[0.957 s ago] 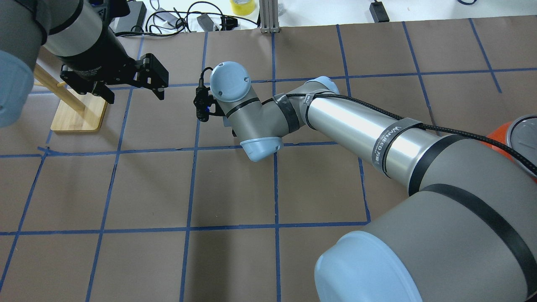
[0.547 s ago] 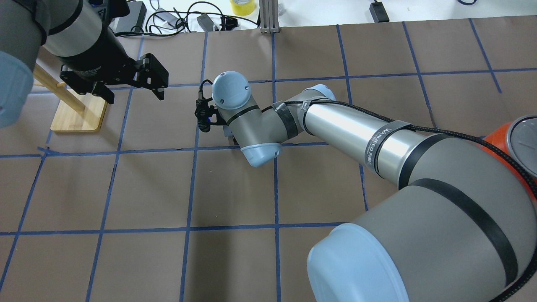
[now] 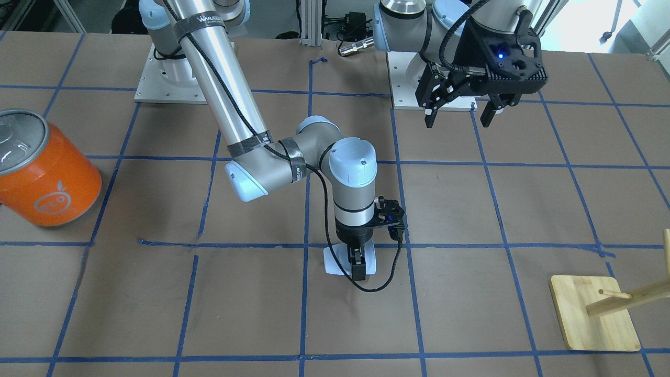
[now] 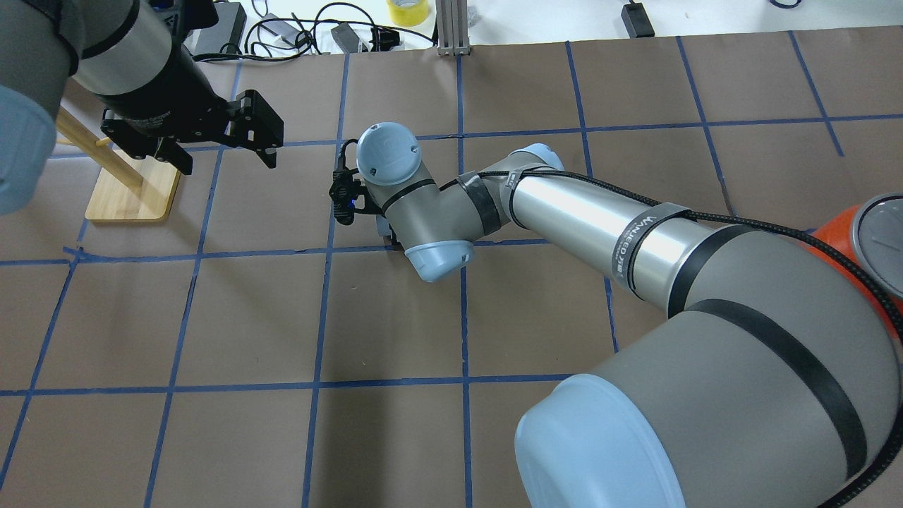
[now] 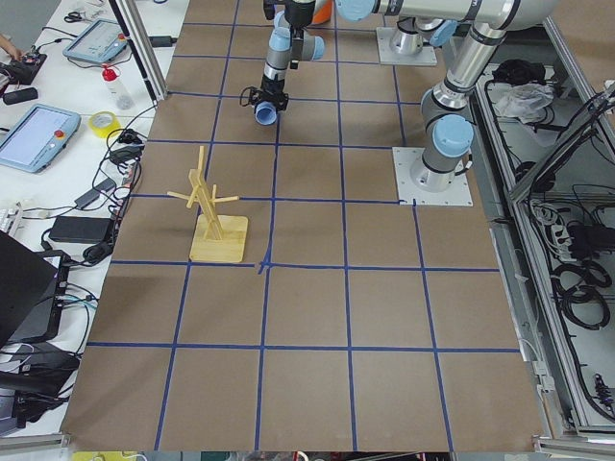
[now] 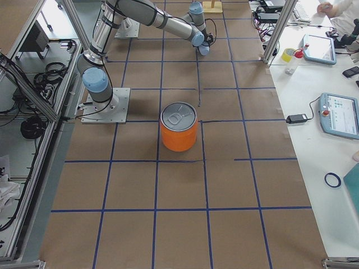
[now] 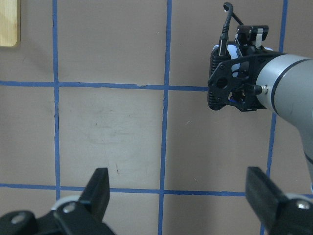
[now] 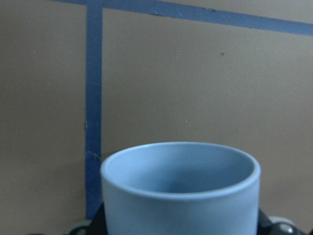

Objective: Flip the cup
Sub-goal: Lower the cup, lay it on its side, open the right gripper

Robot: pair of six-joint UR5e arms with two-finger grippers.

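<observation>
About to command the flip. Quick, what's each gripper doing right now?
Left gripper: open, holding nothing.
Right gripper: closed on the cup.

Robot lab (teach pendants [image 6: 339, 116] alongside)

Things on and around the table, apart from the work

The table [image 3: 471, 209] is covered with brown paper and is divided into squares by blue tape lines [image 3: 523, 165]. A big orange can [image 3: 44, 175] with a silver top is stood upright near one end. A wooden stand [image 3: 594, 313], with slanted pegs on a flat base, is placed near the other end, well apart from the can. A yellow tape roll [image 4: 407, 10] and black cables [image 4: 296, 32] are seen on the white bench [image 4: 529, 17] beyond the table edge.
</observation>
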